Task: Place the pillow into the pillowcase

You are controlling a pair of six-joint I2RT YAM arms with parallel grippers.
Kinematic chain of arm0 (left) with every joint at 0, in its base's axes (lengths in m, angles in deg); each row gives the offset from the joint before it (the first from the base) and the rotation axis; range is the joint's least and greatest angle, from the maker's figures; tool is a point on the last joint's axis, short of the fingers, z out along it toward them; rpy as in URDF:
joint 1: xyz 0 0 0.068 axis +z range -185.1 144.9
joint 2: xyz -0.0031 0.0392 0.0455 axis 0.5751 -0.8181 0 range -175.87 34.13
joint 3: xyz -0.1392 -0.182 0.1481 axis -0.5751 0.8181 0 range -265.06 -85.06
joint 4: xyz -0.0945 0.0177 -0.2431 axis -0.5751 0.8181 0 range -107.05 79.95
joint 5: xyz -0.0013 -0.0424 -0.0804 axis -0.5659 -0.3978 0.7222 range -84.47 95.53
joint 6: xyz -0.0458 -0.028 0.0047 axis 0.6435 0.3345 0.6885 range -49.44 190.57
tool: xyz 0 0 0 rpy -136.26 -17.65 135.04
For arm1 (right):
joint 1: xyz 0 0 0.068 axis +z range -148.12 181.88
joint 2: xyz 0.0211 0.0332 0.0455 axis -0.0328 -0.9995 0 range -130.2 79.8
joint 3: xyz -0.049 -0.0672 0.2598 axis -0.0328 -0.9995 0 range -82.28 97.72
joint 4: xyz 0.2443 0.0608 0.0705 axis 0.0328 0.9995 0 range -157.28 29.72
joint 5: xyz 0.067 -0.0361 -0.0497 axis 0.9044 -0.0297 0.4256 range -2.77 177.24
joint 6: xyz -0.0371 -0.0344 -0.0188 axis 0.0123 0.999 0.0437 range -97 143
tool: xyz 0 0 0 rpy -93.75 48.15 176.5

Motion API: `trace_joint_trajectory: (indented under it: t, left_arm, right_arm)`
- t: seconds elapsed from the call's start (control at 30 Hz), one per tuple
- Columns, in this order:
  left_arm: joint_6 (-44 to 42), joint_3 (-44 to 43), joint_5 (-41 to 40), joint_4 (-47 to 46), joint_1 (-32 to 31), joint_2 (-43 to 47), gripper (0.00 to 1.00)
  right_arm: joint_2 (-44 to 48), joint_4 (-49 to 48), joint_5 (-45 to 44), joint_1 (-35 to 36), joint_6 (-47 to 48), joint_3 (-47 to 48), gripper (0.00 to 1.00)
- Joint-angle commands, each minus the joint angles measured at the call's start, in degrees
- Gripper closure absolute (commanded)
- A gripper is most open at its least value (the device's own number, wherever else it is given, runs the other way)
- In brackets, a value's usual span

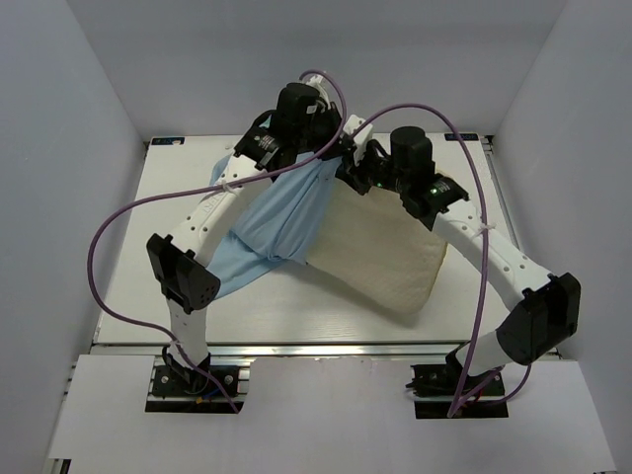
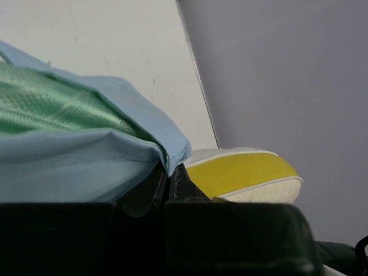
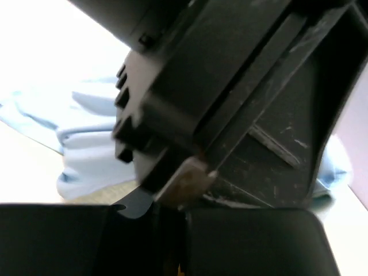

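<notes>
The cream pillow (image 1: 380, 252) lies tilted at the table's middle right, its far left corner raised. Its yellow band shows in the left wrist view (image 2: 241, 172). The light blue pillowcase (image 1: 276, 222) hangs from the back centre down to the table at the left; its mint green face shows in the left wrist view (image 2: 52, 103). My left gripper (image 1: 334, 158) (image 2: 167, 179) is shut on the pillowcase's edge beside the pillow's corner. My right gripper (image 1: 354, 178) (image 3: 185, 210) is shut at the pillow's raised corner; a sliver of yellow shows between its fingers.
The white table (image 1: 158, 217) is walled in by grey panels on three sides. In the right wrist view the left arm's black gripper body (image 3: 241, 98) fills most of the picture, very close. Purple cables (image 1: 128, 212) loop over both arms.
</notes>
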Motion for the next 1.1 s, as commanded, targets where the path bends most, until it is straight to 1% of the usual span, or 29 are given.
trace_joint_trajectory:
  t: [0.0,0.07,0.1,0.2,0.23,0.27,0.3,0.33,0.37,0.4,0.43,0.47,0.5,0.57,0.6,0.63,0.7,0.73,0.77,0.8,0.83,0.87,0.9,0.93,0.97,1.0,1.03,1.07]
  left_arm:
    - [3.6,-1.1,7.8,-4.5,-2.1,-1.2,1.00]
    - [4.0,-2.2,9.2,-4.3,-2.6,-2.7,1.00]
    - [4.2,-2.9,9.6,-4.3,-3.1,-3.0,1.00]
    - [4.0,-0.7,9.3,-4.4,-3.2,-3.1,1.00]
    - [3.6,0.5,8.4,-4.4,-3.2,-2.4,1.00]
    - [2.6,3.1,6.1,-4.5,-3.1,-2.3,1.00]
    - [2.3,4.6,5.2,-4.7,-2.8,-1.9,1.00]
    - [1.9,6.0,4.6,-4.8,-2.5,-1.7,1.00]
    - [1.8,9.3,4.1,-5.9,-1.9,-1.6,1.00]
    - [1.8,11.2,3.9,-6.8,-1.8,-1.4,1.00]
    - [1.9,13.1,3.9,-8.0,-1.7,-1.0,1.00]
    - [2.1,16.3,3.7,-10.4,-1.7,-0.1,1.00]
    - [2.2,17.4,3.7,-11.3,-1.7,0.1,1.00]
    - [2.3,18.5,3.7,-12.2,-1.7,0.4,1.00]
    - [2.2,18.9,3.6,-12.3,-1.7,0.4,1.00]
    - [2.1,19.0,3.7,-12.5,-1.7,0.5,1.00]
    - [2.1,19.3,3.6,-12.9,-1.7,0.9,1.00]
    - [2.1,19.6,3.9,-13.0,-1.7,1.2,1.00]
    - [2.1,19.7,3.9,-13.2,-1.7,1.3,1.00]
    - [2.0,19.6,3.9,-13.3,-1.7,1.9,1.00]
    - [2.0,19.7,4.0,-13.2,-1.7,2.2,1.00]
    - [1.8,19.7,3.9,-13.2,-1.7,2.5,1.00]
    - [1.5,19.7,3.6,-13.0,-1.7,2.9,1.00]
    - [1.1,19.5,3.5,-12.9,-1.7,3.0,1.00]
    - [1.1,19.4,3.5,-12.7,-1.7,3.1,1.00]
    - [1.1,19.4,3.5,-12.7,-1.6,3.3,1.00]
    - [0.9,19.3,3.6,-12.7,-1.6,3.3,1.00]
    - [0.9,19.3,3.9,-12.7,-1.5,3.4,1.00]
  right_arm:
    - [2.3,-12.8,-0.5,4.7,3.4,-3.9,1.00]
    - [2.5,-15.7,-3.8,5.8,5.2,-6.9,1.00]
    - [2.6,-17.1,-4.9,6.0,6.7,-10.2,1.00]
    - [2.6,-22.1,-9.7,5.9,8.7,-14.4,1.00]
    - [2.8,-22.6,-11.1,5.9,9.7,-16.5,0.86]
    - [3.4,-22.9,-11.4,5.8,10.3,-17.5,0.76]
    - [3.8,-22.7,-11.2,5.6,11.4,-18.6,0.68]
    - [4.6,-22.6,-11.4,5.4,11.8,-20.6,0.54]
    - [6.3,-21.7,-11.5,5.2,12.5,-21.5,0.47]
    - [7.3,-20.9,-11.3,5.0,12.7,-22.1,0.43]
    - [8.4,-19.7,-10.5,4.5,12.6,-22.8,0.36]
    - [10.6,-16.4,-8.9,3.3,11.7,-22.2,0.34]
    - [11.7,-14.4,-8.9,2.5,11.7,-22.2,0.33]
    - [15.3,-10.2,-6.0,-0.2,9.5,-20.3,0.29]
    - [16.6,-6.0,-5.6,-1.3,7.0,-19.5,0.28]
    - [17.7,-4.5,-4.8,-3.8,5.4,-18.4,0.24]
    - [20.7,-2.3,-4.8,-7.1,1.5,-17.3,0.19]
    - [21.5,-0.4,-3.6,-11.7,-2.6,-16.7,0.13]
    - [22.7,0.8,-2.7,-14.2,-4.1,-15.8,0.11]
    - [23.2,2.4,-1.4,-16.4,-5.3,-15.1,0.11]
    - [23.5,5.8,2.0,-18.9,-6.4,-14.7,0.11]
    - [24.0,7.6,3.7,-23.3,-7.8,-14.0,0.11]
    - [24.1,9.2,6.1,-25.2,-8.5,-13.6,0.11]
    - [23.8,13.1,7.3,-28.6,-9.0,-13.6,0.10]
    - [23.3,14.9,8.5,-30.3,-9.4,-14.1,0.11]
    - [22.9,16.7,9.7,-31.7,-9.1,-14.8,0.10]
    - [21.4,18.3,12.7,-35.3,-8.7,-15.7,0.11]
    - [20.6,20.7,14.5,-36.9,-6.7,-16.8,0.11]
